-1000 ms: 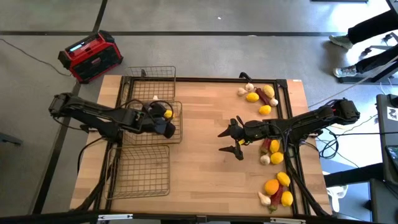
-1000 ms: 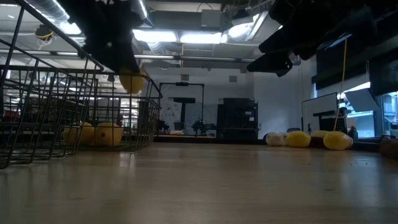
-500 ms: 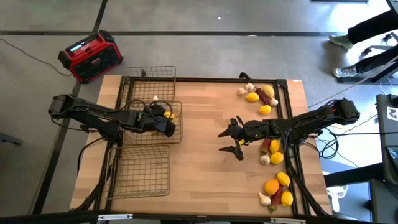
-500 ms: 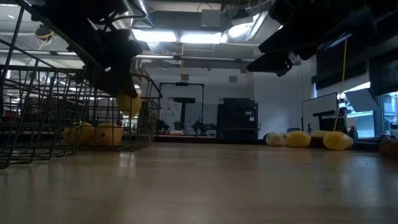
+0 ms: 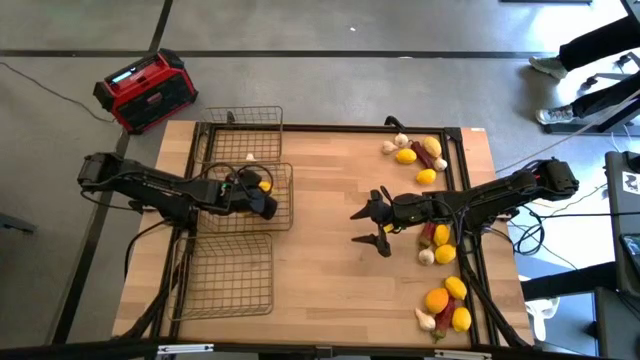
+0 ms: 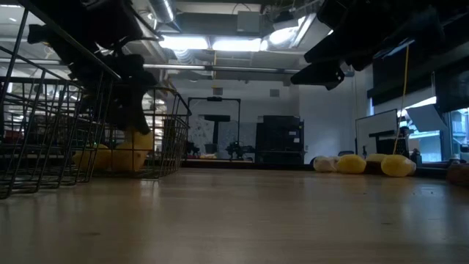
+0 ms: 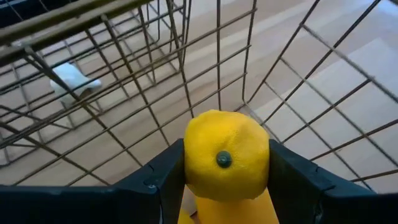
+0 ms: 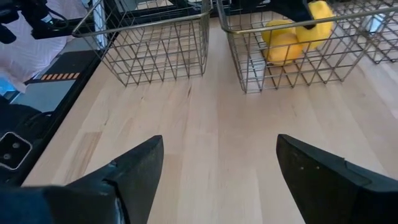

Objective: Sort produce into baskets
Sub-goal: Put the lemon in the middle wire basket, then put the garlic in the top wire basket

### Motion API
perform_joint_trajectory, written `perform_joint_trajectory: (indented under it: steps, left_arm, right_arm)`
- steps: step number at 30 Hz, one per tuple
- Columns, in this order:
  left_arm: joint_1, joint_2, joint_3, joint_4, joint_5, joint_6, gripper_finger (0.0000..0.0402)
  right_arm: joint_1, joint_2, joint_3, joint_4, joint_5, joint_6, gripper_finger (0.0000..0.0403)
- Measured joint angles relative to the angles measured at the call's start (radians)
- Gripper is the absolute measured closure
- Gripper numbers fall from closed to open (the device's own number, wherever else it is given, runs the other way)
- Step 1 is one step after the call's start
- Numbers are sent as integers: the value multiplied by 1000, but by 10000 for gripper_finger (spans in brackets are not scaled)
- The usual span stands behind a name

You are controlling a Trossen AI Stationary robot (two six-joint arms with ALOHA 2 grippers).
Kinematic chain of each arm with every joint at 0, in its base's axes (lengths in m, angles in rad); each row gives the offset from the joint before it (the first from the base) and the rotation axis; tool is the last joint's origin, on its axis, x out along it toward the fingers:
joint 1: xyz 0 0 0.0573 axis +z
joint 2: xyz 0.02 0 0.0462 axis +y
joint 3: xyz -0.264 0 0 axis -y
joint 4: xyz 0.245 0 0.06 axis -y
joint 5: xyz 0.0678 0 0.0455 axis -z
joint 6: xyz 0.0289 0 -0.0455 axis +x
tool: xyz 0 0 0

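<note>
I see, low cam: wire basket (image 6: 44, 125) w/ lemons (image 6: 117, 158) inside, dark arm (image 6: 110, 66) over it; more lemons (image 6: 381, 164) far side of table (image 6: 234, 220)

Red-and-black box (image 5: 146, 91) on floor beside table (image 5: 330, 275)

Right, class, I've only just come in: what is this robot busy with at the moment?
It is sorting produce into wire baskets. The left gripper holds a lemon down inside the middle basket, where another lemon already lies. The right gripper hangs open over the bare middle of the table. Piles of lemons, garlic and oranges wait along the table's right edge.
</note>
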Motion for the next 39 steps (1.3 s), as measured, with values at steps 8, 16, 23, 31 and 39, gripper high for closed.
perform_joint_trajectory:
  steps: [8, 16, 23, 31, 39]
  left_arm:
    - [0, 0, -37, -3, -14, -11, 218]
    - [0, 0, -38, -2, -7, -15, 141]
    - [-2, -9, -5, -12, 57, 34, 113]
    - [-8, -89, 75, -14, 66, 151, 112]
    - [-39, -162, 100, 69, 67, 259, 112]
  right_arm:
    - [0, 0, 0, 0, 27, 0, 95]
    - [0, 22, 0, 4, 27, 1, 95]
    - [0, 51, 0, 0, 27, 2, 95]
    - [0, 45, 0, -20, 64, 3, 95]
    - [-59, -20, 93, -297, 237, -98, 95]
